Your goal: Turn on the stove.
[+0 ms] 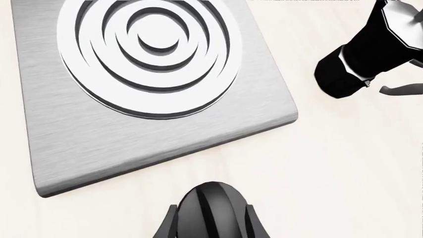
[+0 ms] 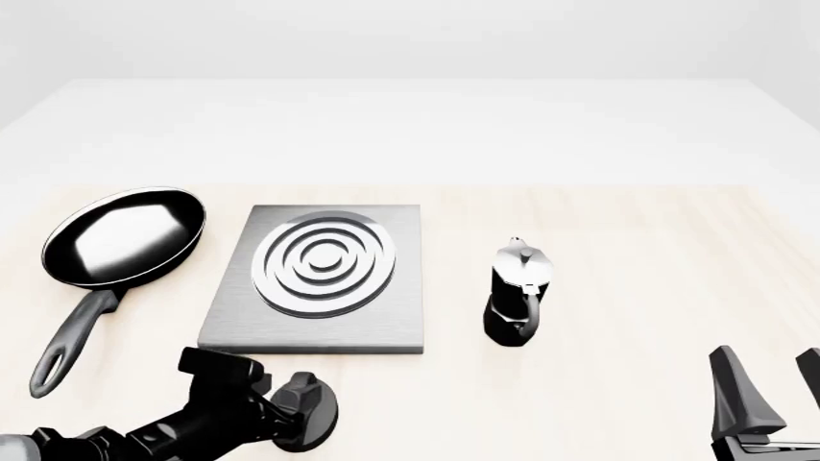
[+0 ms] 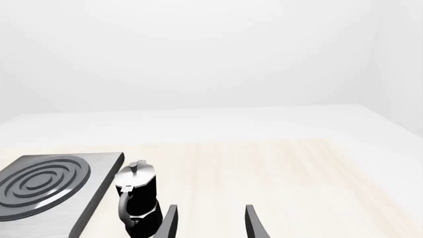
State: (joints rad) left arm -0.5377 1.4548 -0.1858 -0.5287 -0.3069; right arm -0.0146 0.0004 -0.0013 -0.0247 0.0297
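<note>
Left of centre on the surface: stove lying flat, knob just in front of it, between the left gripper's jaws.

Looks rigid and heavy, a brushed metal slab unlikely to shift under a twist. Probably best handled only by the small black knob, hard and smooth, with the raised ridge giving flat sides to pinch and turn. Left jaws closed against both sides of that knob, as far as the wrist view shows. Right gripper low at the near right, jaws spread apart and holding nothing. Frying pan left of the slab, empty. Moka pot upright to its right, well apart from it, lid down, contents hidden. Nothing on the burner rings.
</note>
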